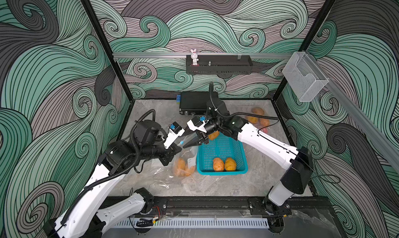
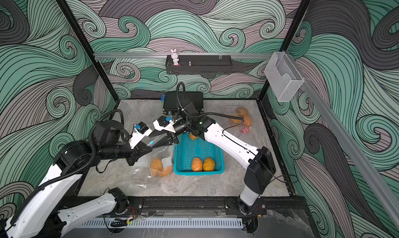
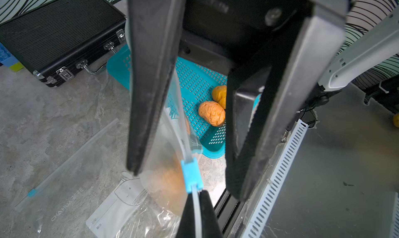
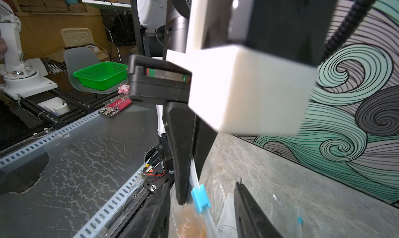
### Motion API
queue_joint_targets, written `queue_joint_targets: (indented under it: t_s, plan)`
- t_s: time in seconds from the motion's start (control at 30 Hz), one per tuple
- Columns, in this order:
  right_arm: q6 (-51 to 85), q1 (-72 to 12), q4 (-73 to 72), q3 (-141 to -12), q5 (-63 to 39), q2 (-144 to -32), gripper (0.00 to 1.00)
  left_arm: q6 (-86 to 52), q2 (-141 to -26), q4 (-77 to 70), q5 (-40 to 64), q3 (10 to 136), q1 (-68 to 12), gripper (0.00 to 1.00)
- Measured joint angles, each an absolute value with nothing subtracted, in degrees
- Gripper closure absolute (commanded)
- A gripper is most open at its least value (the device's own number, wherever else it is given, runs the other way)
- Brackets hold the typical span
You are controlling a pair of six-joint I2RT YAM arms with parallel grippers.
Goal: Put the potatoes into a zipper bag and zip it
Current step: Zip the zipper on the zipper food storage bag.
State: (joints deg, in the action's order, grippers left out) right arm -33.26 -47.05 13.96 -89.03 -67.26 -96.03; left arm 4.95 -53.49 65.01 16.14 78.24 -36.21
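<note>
while the left end effector (image 1: 179,146), left of centre in a top view, pinches the track of the zipper bag (image 1: 186,161), the blue slider (image 1: 182,142) sits between the spread jaws of the right end effector (image 1: 186,141). potatoes (image 1: 181,168) lie in the bag, three more in the basket (image 1: 222,172) rightward. seemingly the zipping step: next, clamp the slider and draw it along.

Spotted in the left wrist view: "CHAHUA" in pale capitals across a clear plastic zipper bag (image 3: 67,214). Right beside it, a white label panel (image 3: 112,204) with a line-drawn whale and tiny print, too small to read. Red printed packet (image 4: 115,106) blurred, illegible.
</note>
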Motion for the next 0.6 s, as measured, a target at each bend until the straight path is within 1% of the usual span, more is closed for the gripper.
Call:
queue_joint_targets:
  t_s: [0.13, 0.43, 0.6]
  plan:
    - [-34.9, -47.2, 15.8, -89.6, -67.2, -96.7, 0.61, 5.0, -53.5, 65.2, 16.2, 78.2, -36.2, 1.0]
    - [-38.0, -47.7, 21.0, -91.5, -66.9, -97.2, 0.75, 5.0, -53.5, 65.3, 16.4, 78.2, -36.2, 1.0]
    - [-38.9, -47.7, 22.1, -91.7, -66.8, -97.2, 0.79, 5.0, -53.5, 65.3, 16.4, 78.2, -36.2, 1.0]
